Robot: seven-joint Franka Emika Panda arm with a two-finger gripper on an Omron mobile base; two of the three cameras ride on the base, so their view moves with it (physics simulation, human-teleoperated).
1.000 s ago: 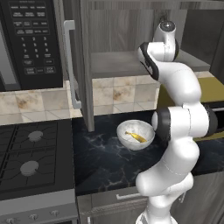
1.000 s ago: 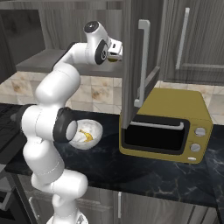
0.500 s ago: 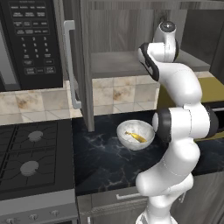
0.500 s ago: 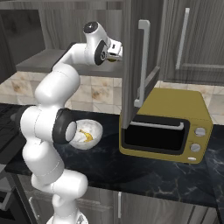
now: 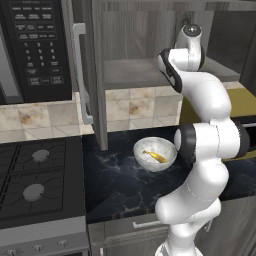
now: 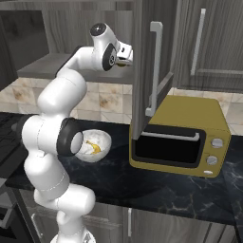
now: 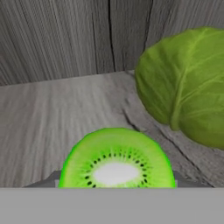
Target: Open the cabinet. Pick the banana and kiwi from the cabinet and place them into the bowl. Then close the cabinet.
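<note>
Hand view: the kiwi point(image 7: 117, 158) is seen very close at the bottom middle, its cut face of bright green flesh with a pale core and dark seeds turned toward the camera. It lies on the grey shelf point(image 7: 52, 118) inside the cabinet, whose wood-grain back wall point(image 7: 65, 37) rises behind. A large leafy green vegetable point(image 7: 188, 87) sits on the same shelf, beyond the kiwi and to its right in this picture, near it but apart. The fingertips are hidden, so whether the kiwi is grasped or merely framed by the gripper cannot be told.

From the left base view, the cabinet point(image 5: 150, 45) is seen with its left door point(image 5: 92, 75) swung open toward the camera, the silver handle point(image 5: 80, 70) on its edge. The white arm point(image 5: 205, 130) is raised from the lower right, with its wrist reaching in at shelf level. The bowl point(image 5: 155, 154) stands on the dark marbled counter point(image 5: 115, 180) below the cabinet, and the banana point(image 5: 154, 156) lies inside it. A black microwave point(image 5: 35, 47) hangs at the left above a gas stove point(image 5: 35, 175).

From the right base view, the hand point(image 6: 124, 53) is seen going in behind the edge of the open right door point(image 6: 154, 66). The bowl point(image 6: 97, 144) with the banana point(image 6: 95, 148) is partly hidden by the arm's elbow. A yellow toaster oven point(image 6: 182, 137) stands on the counter to the right.
</note>
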